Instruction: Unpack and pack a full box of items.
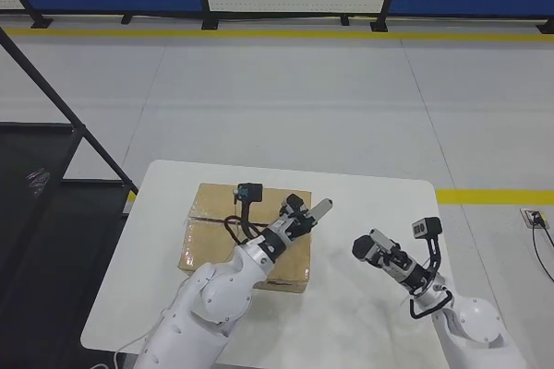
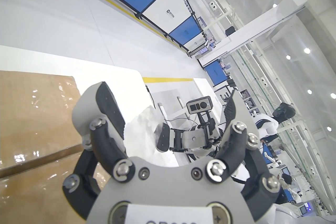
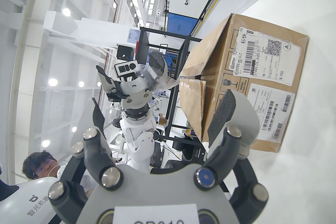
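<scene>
A brown cardboard box (image 1: 245, 238) lies on the white table (image 1: 369, 194), its top taped and glossy (image 2: 34, 114). Its labelled side (image 3: 262, 70) faces my right gripper, and the flaps at the near top corner (image 3: 193, 83) gape a little. My left gripper (image 1: 312, 214) hangs over the box's right edge, open (image 2: 170, 109). A translucent white scrap (image 2: 141, 125) shows between its fingers (image 2: 107, 107); I cannot tell whether it clings to one. My right gripper (image 1: 369, 246) floats above bare table to the right of the box, open and empty (image 3: 160, 114).
A black metal frame (image 1: 46, 101) stands off the table's left side, over a dark floor area. Bare table lies between the box and the right arm, and along the front edge (image 1: 351, 341). A cable (image 1: 545, 249) runs on the floor at the right.
</scene>
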`<action>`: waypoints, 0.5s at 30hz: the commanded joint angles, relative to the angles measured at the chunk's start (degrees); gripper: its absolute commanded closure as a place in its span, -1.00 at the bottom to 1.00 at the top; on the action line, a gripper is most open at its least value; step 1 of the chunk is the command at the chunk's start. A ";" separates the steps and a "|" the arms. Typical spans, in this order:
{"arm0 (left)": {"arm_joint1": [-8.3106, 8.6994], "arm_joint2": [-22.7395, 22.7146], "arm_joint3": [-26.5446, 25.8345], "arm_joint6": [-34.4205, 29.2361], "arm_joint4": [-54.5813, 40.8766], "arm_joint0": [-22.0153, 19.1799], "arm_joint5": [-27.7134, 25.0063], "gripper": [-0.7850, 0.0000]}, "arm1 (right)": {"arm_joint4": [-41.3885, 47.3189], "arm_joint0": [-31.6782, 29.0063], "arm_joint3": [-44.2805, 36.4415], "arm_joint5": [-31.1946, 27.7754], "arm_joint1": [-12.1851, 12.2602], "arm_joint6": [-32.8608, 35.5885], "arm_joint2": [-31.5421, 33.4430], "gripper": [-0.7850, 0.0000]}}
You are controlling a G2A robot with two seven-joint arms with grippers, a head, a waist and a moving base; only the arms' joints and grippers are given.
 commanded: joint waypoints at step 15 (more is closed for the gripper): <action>-0.28 -3.75 -4.50 -1.39 -2.39 1.57 -1.89 -1.00 | 0.08 1.93 1.01 0.97 0.25 0.07 -1.34 -1.00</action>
